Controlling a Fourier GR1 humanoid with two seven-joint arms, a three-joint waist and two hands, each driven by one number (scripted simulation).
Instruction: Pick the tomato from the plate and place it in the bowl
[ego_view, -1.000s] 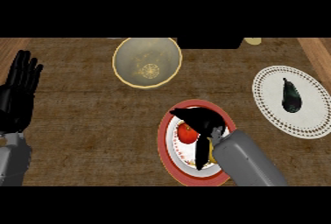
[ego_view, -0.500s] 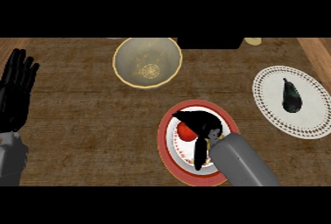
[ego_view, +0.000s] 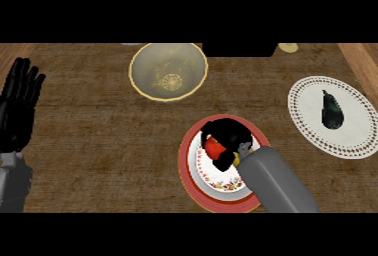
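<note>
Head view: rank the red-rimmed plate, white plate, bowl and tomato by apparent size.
Largest: red-rimmed plate, then white plate.
Then: bowl.
Smallest: tomato, partly hidden by the right hand.

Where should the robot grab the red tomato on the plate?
Round its middle, coming down from above. The tomato is a smooth ball lying on a flat plate, so fingers can close on opposite sides. The right hand curls over it just that way.
</note>
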